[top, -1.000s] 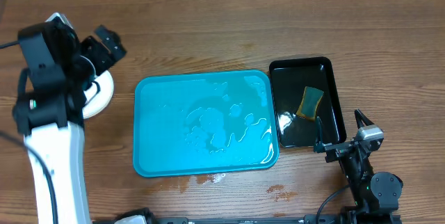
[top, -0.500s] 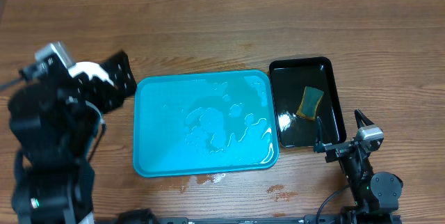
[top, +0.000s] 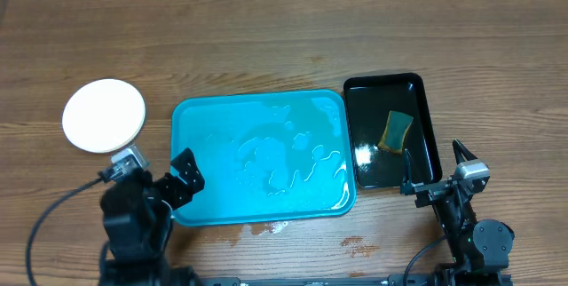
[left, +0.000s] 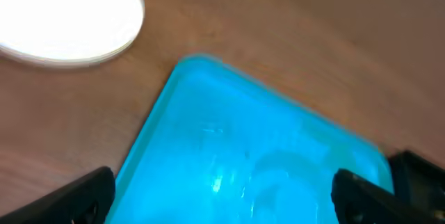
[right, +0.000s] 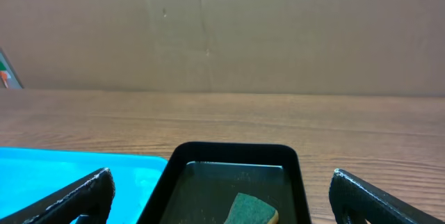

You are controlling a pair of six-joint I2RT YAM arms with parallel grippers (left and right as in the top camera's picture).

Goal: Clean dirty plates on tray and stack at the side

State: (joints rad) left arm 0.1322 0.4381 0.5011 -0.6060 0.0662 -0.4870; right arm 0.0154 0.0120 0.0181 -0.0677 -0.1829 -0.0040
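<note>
Holding left gripper (left: 226, 200) and right gripper (top: 433, 169) wide apart, empty; possibly clipping the wet tray (top: 204, 135), slopping water (top: 293, 157) toward plates (top: 104, 115).

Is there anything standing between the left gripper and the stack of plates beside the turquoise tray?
Nothing visible does. Between the open left gripper and the plates there is only bare wooden table.

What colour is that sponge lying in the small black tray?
The sponge is dark green with yellowish edges, clearest in the overhead view.
</note>
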